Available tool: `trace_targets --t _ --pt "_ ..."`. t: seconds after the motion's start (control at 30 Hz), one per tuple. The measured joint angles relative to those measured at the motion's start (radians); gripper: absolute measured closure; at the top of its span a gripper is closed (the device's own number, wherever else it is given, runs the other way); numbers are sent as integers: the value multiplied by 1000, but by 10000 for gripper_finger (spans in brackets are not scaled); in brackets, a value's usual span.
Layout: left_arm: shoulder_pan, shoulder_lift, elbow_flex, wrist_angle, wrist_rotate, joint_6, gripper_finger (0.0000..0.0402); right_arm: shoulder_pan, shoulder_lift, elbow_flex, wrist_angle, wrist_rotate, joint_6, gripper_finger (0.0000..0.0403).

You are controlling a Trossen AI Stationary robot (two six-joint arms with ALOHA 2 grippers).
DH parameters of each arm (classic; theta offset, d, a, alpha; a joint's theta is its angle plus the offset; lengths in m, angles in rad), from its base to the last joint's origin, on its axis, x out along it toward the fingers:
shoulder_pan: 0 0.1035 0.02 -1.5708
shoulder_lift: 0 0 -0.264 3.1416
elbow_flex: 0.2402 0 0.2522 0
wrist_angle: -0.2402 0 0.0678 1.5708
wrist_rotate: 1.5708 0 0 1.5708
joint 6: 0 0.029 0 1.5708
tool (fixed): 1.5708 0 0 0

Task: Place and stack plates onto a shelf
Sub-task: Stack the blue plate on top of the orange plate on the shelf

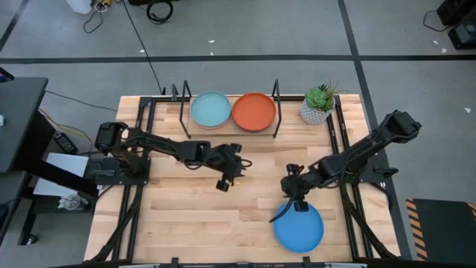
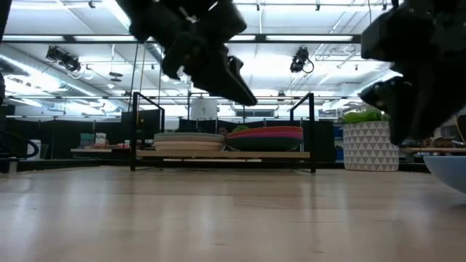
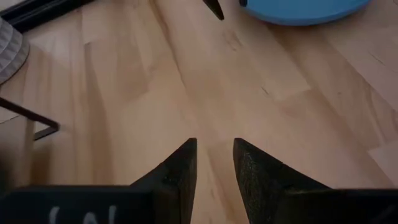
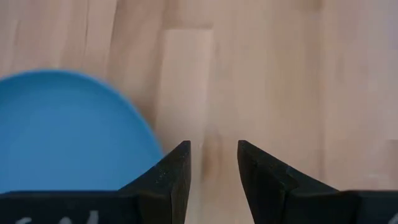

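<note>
High view shows us the shelf (image 1: 230,134) at the far edge of the tabletop (image 1: 186,216), with two stacks on its board: a light turquoise plate (image 1: 210,109) tops the left one and an orange plate (image 1: 253,112) the right. One blue plate (image 1: 299,227) lies flat on the tabletop, well in front of the shelf and to its right.

Our right tool (image 1: 291,195) hangs just beside that plate's rim on the shelf side, fingers a little apart and holding nothing. Our left tool (image 1: 229,176) hovers in front of the shelf's middle, also slightly spread and empty.

We judge the blue plate stiff, light and smooth, so it may slide if nudged. Lying flat, it offers only its raised rim: we would pinch the near edge with one finger inside and one under the lip, then lift level.

A potted plant (image 1: 319,105) stands just right of the shelf.
</note>
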Motion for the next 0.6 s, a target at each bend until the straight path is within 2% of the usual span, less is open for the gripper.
trace_targets --t 0.2,0.4,0.5,0.6 --pt "5 -17 -126 104 -14 -40 290 19 101 5 33 -78 32 265" --pt "2 -59 -213 130 -56 -59 290 18 196 110 -79 -111 -23 265" --pt "3 -78 -226 153 -72 -59 290 16 213 177 -214 -72 -36 265" --pt "-2 -96 -229 156 -72 -55 290 15 206 224 -271 -31 -32 265"
